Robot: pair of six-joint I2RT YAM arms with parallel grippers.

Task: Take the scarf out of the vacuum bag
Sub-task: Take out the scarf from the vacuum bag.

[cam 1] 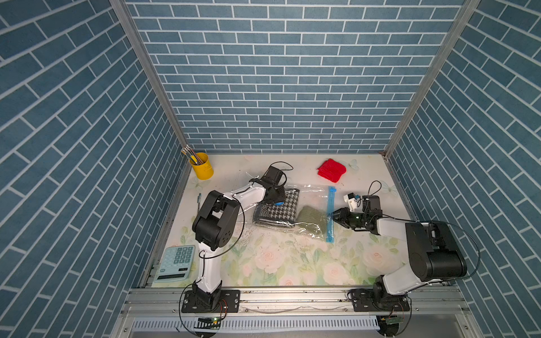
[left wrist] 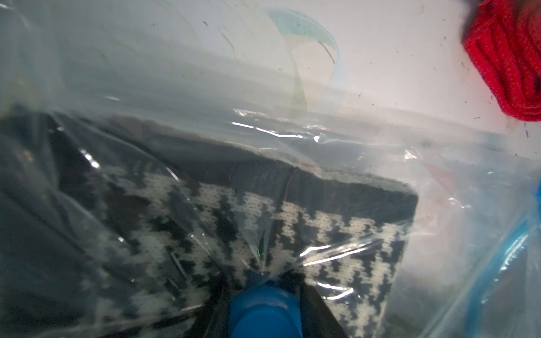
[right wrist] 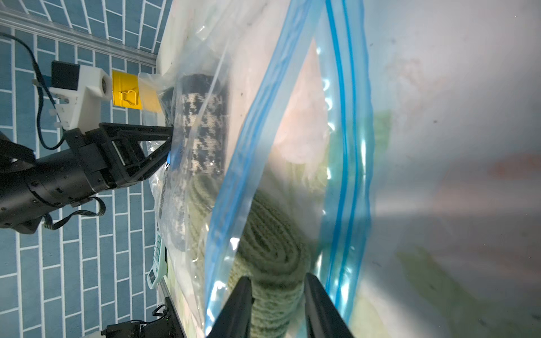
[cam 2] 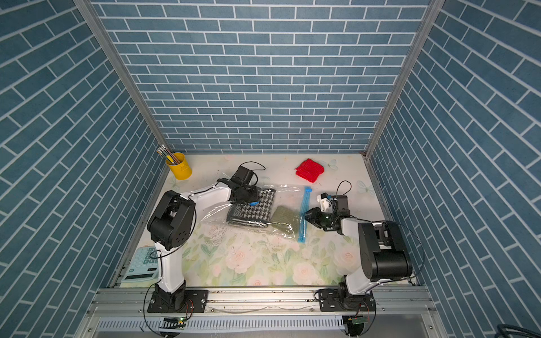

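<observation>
Your right gripper (right wrist: 278, 281) sits low in its wrist frame, at the mouth of the vacuum bag (cam 1: 313, 195). Its jaws stand apart, with the olive-green knit (right wrist: 272, 257) showing between them. I cannot tell whether the fingers touch that knit or the plastic lip. The light-blue zip strip (right wrist: 345, 146) runs up the frame just right of the fingers, and the mouth looks parted there. Your left gripper (right wrist: 170, 152), centre left of the same frame, is pinched on the blue valve cap (left wrist: 265, 310). The film is bunched around the cap, which lies on top of the scarf (cam 1: 278, 212).

The scarf is inside the bag at the centre of both top views. It lies left of the olive knit, which sits between it and the opening. As I read it, the step in hand is to get through the mouth and reach the houndstooth.

Go in low and flat under the upper lip so the fingers do not snag the strip. The olive piece blocks the straight path, so pass over or beside it and do not close on it. Use the left grip as an anchor so the bag does not slide with the pull. If it presses film onto the scarf, lift it slightly. Take a thick fold at the scarf's near edge and draw it toward the right of the frame. The red knit (cam 1: 332, 171), upper right on the table, is well clear.
</observation>
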